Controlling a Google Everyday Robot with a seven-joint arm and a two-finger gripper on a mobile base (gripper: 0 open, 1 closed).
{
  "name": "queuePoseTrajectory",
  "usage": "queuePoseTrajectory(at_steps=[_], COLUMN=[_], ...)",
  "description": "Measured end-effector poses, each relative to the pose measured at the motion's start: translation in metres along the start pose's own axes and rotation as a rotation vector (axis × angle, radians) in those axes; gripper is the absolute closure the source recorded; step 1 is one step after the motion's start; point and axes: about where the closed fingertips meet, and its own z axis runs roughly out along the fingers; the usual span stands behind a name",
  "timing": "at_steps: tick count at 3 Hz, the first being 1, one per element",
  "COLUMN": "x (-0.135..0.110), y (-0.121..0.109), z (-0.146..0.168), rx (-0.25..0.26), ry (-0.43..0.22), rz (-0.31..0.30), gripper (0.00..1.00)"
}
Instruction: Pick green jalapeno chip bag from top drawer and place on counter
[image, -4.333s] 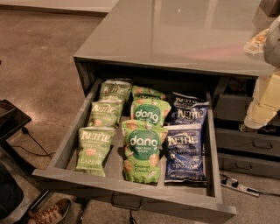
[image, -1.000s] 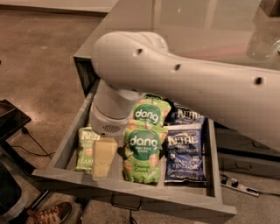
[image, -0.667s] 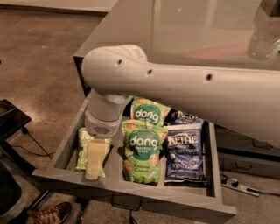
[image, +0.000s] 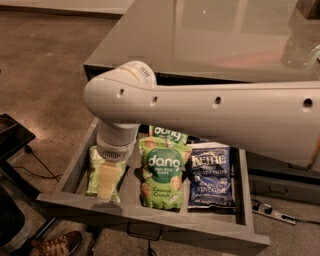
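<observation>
The top drawer (image: 150, 222) stands pulled out under the glossy grey counter (image: 210, 35). A light-green jalapeno chip bag (image: 93, 170) lies at the front of its left lane. My gripper (image: 109, 181) reaches down into that lane and sits on top of this bag, covering its middle. My white arm (image: 215, 112) crosses the whole drawer from the right and hides the back of the left lane, so the other jalapeno bags are hidden.
Two deeper-green dang bags (image: 162, 172) fill the middle lane and a blue Kettle bag (image: 212, 175) the right lane. A dark pull (image: 145, 234) hangs on the drawer front. A shoe (image: 55, 245) and a black object (image: 12, 137) sit at the left, a power strip (image: 270, 212) at the right.
The arm came in from the right over the drawer and dropped the gripper into the left lane. Over the last second it shifted slightly left on the front jalapeno bag.
</observation>
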Motion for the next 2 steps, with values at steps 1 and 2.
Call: queuePoseTrajectory(at_steps=[1, 2], x=[0.000, 0.009], y=[0.001, -0.007], z=[0.000, 0.012], rx=[-0.002, -0.010], ry=[-0.002, -0.010], rz=[0.001, 0.117], gripper=[0.00, 0.00])
